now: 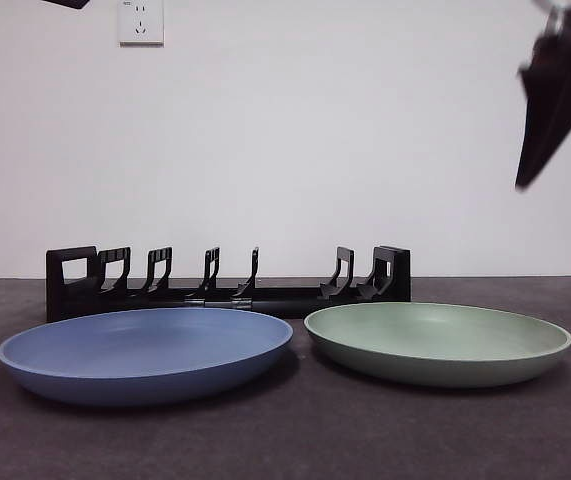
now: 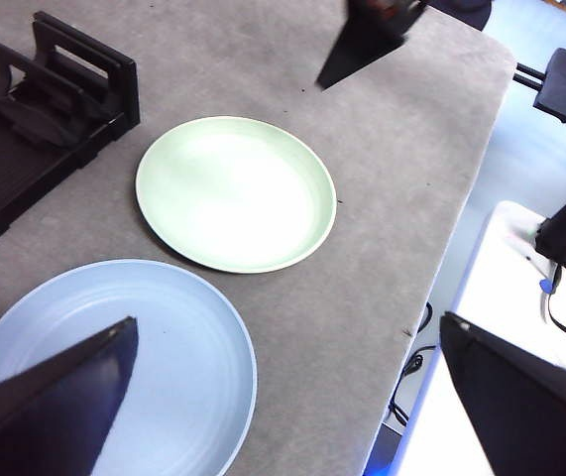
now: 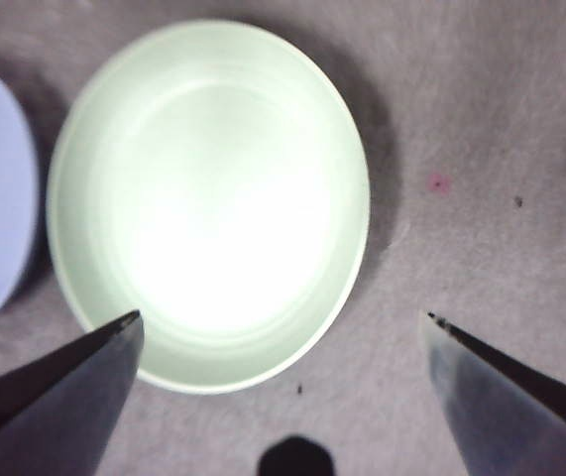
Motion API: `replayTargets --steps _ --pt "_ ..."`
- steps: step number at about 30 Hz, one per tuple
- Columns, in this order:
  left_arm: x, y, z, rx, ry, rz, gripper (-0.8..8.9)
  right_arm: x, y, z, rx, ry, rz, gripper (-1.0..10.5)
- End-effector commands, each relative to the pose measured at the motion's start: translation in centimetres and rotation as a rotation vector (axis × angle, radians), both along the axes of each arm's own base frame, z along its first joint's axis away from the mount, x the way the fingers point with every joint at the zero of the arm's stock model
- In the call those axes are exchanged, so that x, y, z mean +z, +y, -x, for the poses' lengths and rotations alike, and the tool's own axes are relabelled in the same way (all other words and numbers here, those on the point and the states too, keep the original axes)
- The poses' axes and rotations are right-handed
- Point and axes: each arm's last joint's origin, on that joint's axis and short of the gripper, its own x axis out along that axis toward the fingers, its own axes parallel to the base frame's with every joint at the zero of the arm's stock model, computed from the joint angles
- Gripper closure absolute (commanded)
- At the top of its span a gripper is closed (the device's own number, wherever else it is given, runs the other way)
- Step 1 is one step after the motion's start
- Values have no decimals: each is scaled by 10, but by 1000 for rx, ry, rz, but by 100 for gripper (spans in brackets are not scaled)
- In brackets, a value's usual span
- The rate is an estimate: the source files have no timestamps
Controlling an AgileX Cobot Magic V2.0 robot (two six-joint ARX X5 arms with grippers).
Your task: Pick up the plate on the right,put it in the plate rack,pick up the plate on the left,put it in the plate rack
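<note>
**Right arm lines up on the green plate**

The right gripper (image 3: pixel 278 327), jaws spread and empty, hangs above the green plate (image 1: pixel 437 340), which lies flat at the blue plate's (image 1: pixel 145 350) three o'clock, before the plate rack (image 1: pixel 230 285). Best approach: pinch the right rim squarely. The left gripper (image 2: pixel 287 342) waits, also spread.

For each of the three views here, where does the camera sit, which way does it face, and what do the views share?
Front view: low at table height, looking level across the blue plate, green plate and plate rack to the wall; the right gripper shows top right.
Left wrist view: high over the blue plate, looking down; the left gripper is open.
Right wrist view: straight down on the green plate; its own jaws are open.
Shared: all show both plates.
</note>
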Motion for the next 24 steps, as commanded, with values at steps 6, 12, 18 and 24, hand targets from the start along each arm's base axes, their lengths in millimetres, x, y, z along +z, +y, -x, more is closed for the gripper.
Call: replayTargets --steps 6,12,18,24 --pt "0 -4 0 -40 -32 -12 42 -40 6 -26 14 89 12 478" --pt "0 -4 0 -45 -35 -16 42 -63 15 -38 33 127 42 480" --pt "0 -4 0 -45 -34 -16 42 -81 24 -44 56 161 59 615" --pt "0 -4 0 -45 -35 -17 42 -93 27 -46 57 202 63 841"
